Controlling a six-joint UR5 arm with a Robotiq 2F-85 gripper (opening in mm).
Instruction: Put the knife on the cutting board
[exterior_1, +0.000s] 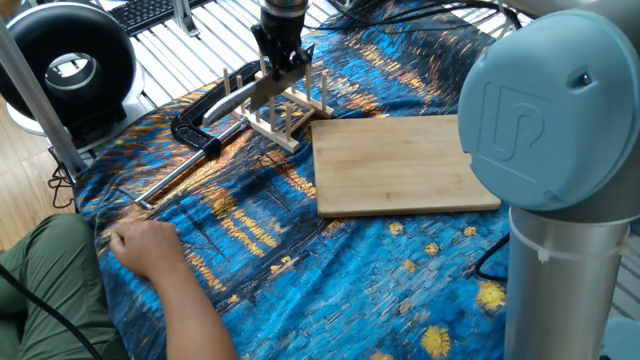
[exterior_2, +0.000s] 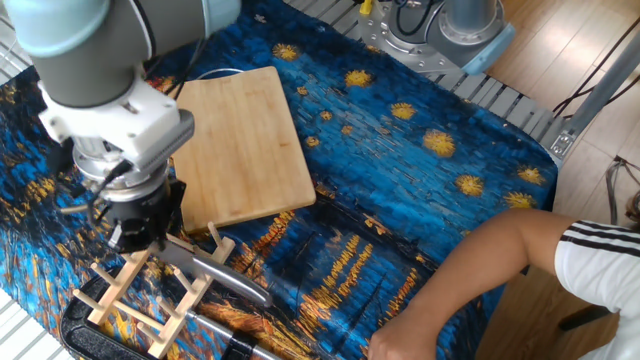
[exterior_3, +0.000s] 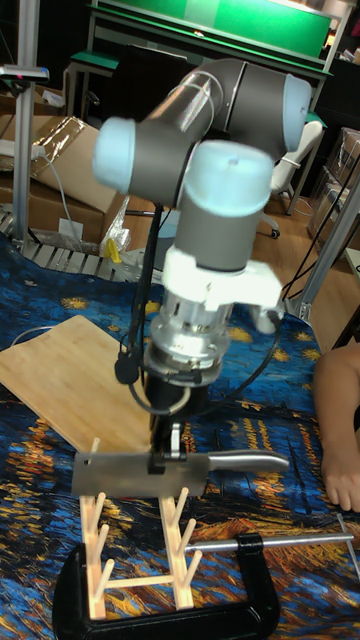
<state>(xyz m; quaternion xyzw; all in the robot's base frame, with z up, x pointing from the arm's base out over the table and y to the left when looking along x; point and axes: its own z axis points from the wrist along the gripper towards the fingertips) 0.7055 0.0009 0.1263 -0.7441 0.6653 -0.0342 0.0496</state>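
The knife (exterior_3: 120, 472), a silver cleaver, hangs level among the pegs of the wooden rack (exterior_3: 140, 560), blade left and handle right. My gripper (exterior_3: 165, 455) is shut on it near where blade meets handle. In one fixed view the gripper (exterior_1: 279, 68) holds the knife (exterior_1: 255, 97) in the rack (exterior_1: 290, 120); the cutting board (exterior_1: 400, 165) lies to its right. In the other fixed view the gripper (exterior_2: 140, 238) is above the rack (exterior_2: 140, 292), the knife's handle (exterior_2: 225, 280) sticks out right, and the board (exterior_2: 240, 150) lies just behind.
A black clamp (exterior_1: 200, 128) with a long metal bar lies beside the rack. A person's hand (exterior_1: 145, 245) rests on the blue patterned cloth at the table edge, and the forearm (exterior_2: 480, 270) reaches in. A black ring fan (exterior_1: 65, 60) stands off the table.
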